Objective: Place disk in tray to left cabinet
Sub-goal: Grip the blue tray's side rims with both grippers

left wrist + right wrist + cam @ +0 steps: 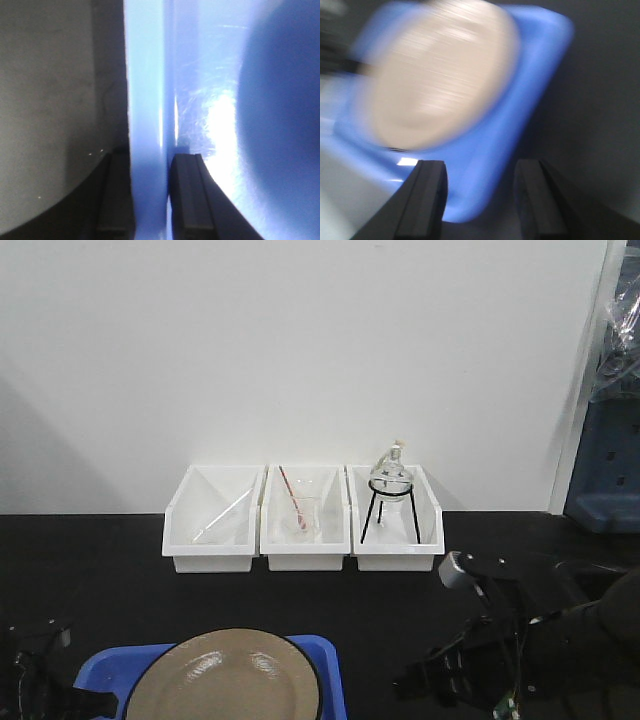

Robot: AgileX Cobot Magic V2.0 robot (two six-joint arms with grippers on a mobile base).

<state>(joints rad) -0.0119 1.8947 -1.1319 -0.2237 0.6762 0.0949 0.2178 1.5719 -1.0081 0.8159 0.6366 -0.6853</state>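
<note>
The left hand (151, 162) is clenched on the blue tray (210, 75) at its raised rim; the right hand (481, 170) is released, jaws apart near the opposite edge. The glossy disk (225, 680) lies loose in the tray, likely slippery and breakable, so hold both rims level. Beyond, three white bins (300, 525) stand on the dark worktop (100, 580)

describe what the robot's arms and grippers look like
Both arms are black. The right arm carries a silver-grey cylindrical cap and thin loose cables near its wrist. The left arm shows only as a dark shape. The left gripper and right gripper each have two flat, dark, blocky fingers with squared tips.
</note>
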